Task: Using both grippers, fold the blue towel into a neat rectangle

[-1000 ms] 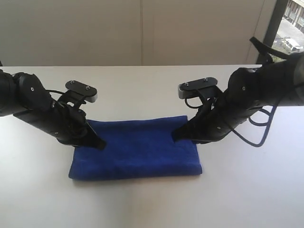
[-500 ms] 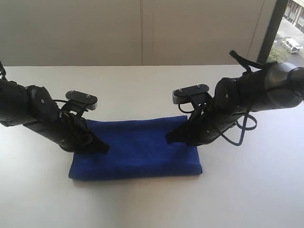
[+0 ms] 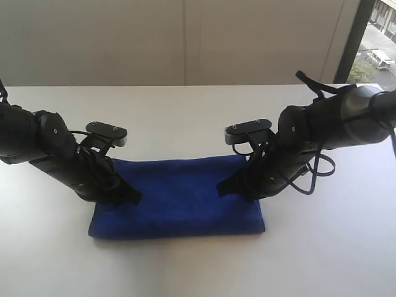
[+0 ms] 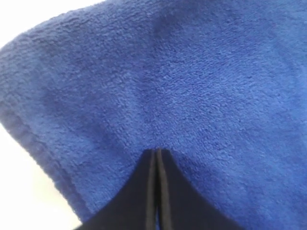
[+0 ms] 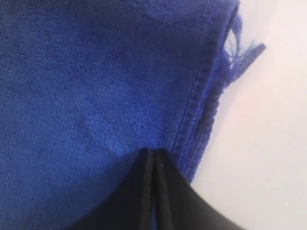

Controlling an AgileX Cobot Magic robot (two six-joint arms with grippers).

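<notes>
Blue towel [image 3: 179, 198] lies flat on the white table [image 3: 185, 117], folded into a long rectangle, with its long edges running across the exterior view. It sits near the middle of the table, between the two arms. Its right short edge shows a stitched hem [image 5: 196, 110] with layers stacked on each other, and a few frayed threads [image 5: 244, 55] stick out past one corner onto the bare table.

The left gripper [image 3: 133, 197] slants down from the left, its tip over the towel's left part. Its jaws are nearly but not fully shut, and the tip is at the pile, though whether it presses in cannot be told. The right gripper [image 3: 221, 187] slants down from the right in the same way, jaws closed tight on nothing, its tip just inside the hem.

The left arm's black body covers the towel's far corner on its own side. A small grey plate [image 3: 106, 131] sits above the left wrist and another grey plate [image 3: 247, 130] above the right. Black cables [image 3: 315, 167] loop beside the right arm over the table. A pale wall [image 3: 185, 37] stands behind the table, and a window [image 3: 377, 43] shows at the far right.
</notes>
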